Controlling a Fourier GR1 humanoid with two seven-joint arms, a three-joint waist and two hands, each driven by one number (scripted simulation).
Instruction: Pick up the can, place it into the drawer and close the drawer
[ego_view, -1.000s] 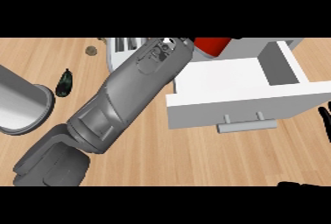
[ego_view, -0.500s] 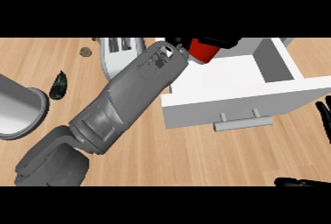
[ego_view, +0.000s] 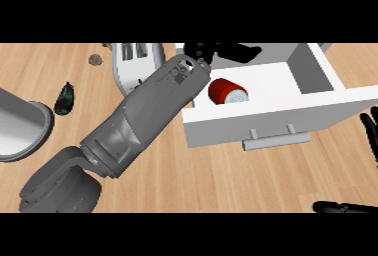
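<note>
Now, my left arm: stretched diagonally over the counter to the open white drawer (ego_view: 347, 97).
Left hand (ego_view: 225, 51): above the drawer's back, fingers relaxed, holding nothing.
Red can (ego_view: 228, 93): lying inside the drawer.
Right hand (ego_view: 369, 131): fingers straight, at right edge.

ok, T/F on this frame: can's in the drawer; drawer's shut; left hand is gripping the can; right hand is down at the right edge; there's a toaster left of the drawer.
1. The red can lies inside the white drawer. True.
2. The drawer is shut. False: it stands open, handle toward the robot.
3. The left hand grips the can. False: it is above the can, apart from it.
4. The right hand shows at the right edge. True.
5. A toaster stands left of the drawer. True.
</note>
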